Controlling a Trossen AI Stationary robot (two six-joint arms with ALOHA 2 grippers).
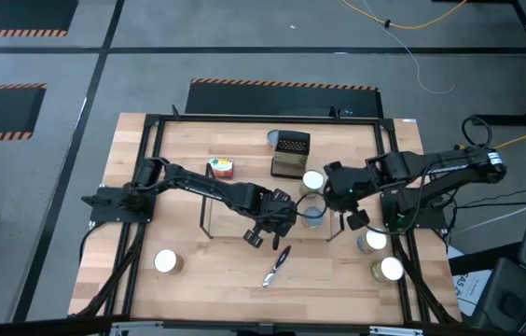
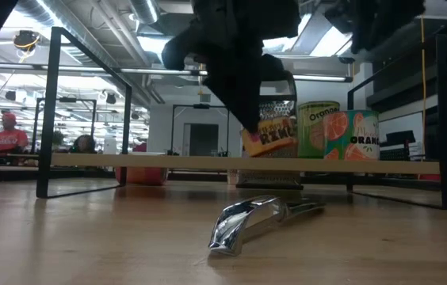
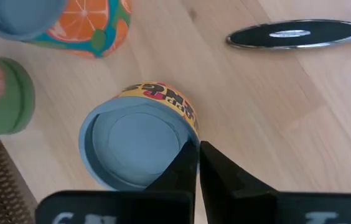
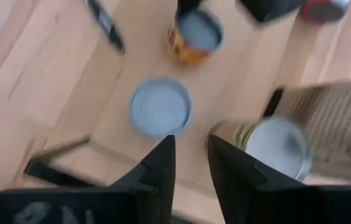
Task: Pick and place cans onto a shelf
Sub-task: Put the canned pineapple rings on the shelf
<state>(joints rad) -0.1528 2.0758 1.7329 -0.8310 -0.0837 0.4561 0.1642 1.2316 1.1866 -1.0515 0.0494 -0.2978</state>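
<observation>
On the shelf (image 1: 209,207), the yellow-labelled can (image 3: 139,140) is tilted in the left hand (image 3: 198,163).
Fingers nearly together, pinching its rim; right hand (image 4: 191,163) hovers slightly open above neighbouring cans.

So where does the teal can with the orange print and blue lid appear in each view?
High: teal can at centre, between the two arms.
Low: teal can right of centre, on the shelf.
Left wrist: teal can at the top left corner.
Right wrist: teal can at centre, lid showing.
Landmark: the metal tool, in all four.
</observation>
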